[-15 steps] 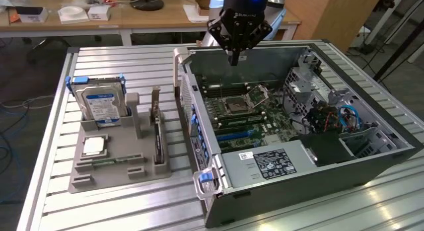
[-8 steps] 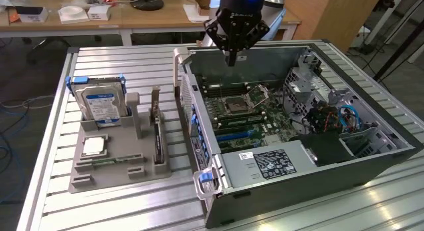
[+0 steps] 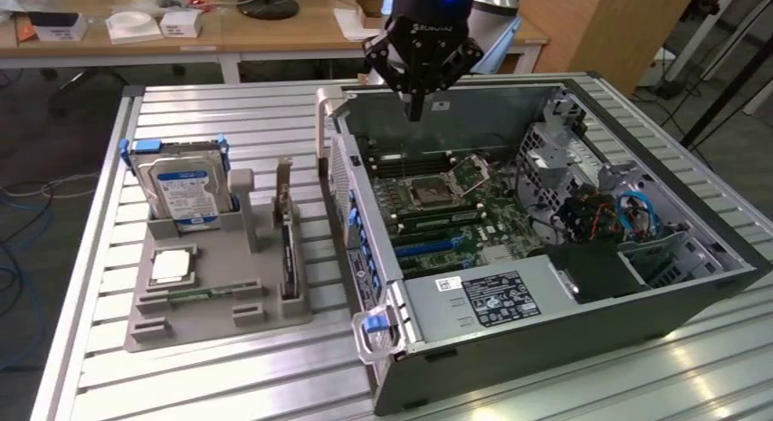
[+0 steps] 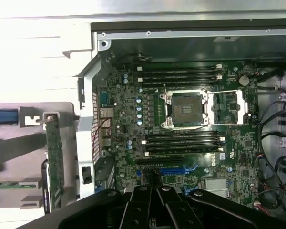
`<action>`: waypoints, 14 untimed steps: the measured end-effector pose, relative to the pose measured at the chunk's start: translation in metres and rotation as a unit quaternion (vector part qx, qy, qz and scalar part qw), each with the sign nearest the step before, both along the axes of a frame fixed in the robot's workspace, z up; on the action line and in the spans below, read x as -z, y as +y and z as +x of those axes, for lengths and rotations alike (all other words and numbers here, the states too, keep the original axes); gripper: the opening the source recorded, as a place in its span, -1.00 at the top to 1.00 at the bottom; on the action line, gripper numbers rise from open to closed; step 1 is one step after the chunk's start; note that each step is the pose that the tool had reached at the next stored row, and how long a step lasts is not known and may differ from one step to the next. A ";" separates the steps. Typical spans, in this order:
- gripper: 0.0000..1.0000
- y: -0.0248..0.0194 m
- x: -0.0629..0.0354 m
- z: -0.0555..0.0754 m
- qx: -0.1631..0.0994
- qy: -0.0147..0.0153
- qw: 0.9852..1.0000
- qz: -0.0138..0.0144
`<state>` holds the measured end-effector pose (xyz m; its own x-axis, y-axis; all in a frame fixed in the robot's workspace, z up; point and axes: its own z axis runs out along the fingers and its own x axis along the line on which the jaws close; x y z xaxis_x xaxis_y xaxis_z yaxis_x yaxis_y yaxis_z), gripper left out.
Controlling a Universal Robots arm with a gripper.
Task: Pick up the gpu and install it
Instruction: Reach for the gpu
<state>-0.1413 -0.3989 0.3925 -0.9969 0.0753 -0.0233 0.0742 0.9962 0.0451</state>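
One slatted desk (image 3: 205, 113) carries an open computer case (image 3: 580, 339) with its motherboard (image 4: 181, 109) exposed. Just beside the case, on the exterior view's left, a grey holder (image 3: 194, 312) keeps the gpu (image 3: 286, 226) standing on edge, apparently seated in a slot. Above the case's rear, the arm's fingers (image 3: 415, 102) hang pressed together, holding nothing.

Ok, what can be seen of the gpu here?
The gpu is a thin green card seen nearly edge-on, a black part on one face. It stands on its long edge in a slot of the gray holder, beside the open case. Nothing grips it; the shut gripper hangs over the case.
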 end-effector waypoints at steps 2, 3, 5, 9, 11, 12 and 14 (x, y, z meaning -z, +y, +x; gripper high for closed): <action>0.79 0.0000 0.0001 -0.002 0.000 0.000 1.000 0.000; 0.79 0.0000 0.0001 -0.003 0.000 0.000 1.000 0.000; 0.79 0.0000 0.0002 -0.006 0.000 0.000 1.000 0.000; 0.79 0.0000 0.0004 -0.013 0.000 0.000 1.000 0.000; 0.79 0.0000 0.0006 -0.016 0.000 0.000 1.000 0.000; 0.79 0.0000 0.0006 -0.018 0.000 0.000 1.000 0.000; 0.79 0.0000 0.0007 -0.022 0.000 0.000 1.000 0.000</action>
<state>-0.1638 -0.3988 0.3918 -0.9969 0.0754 -0.0233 0.0743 0.9962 0.0451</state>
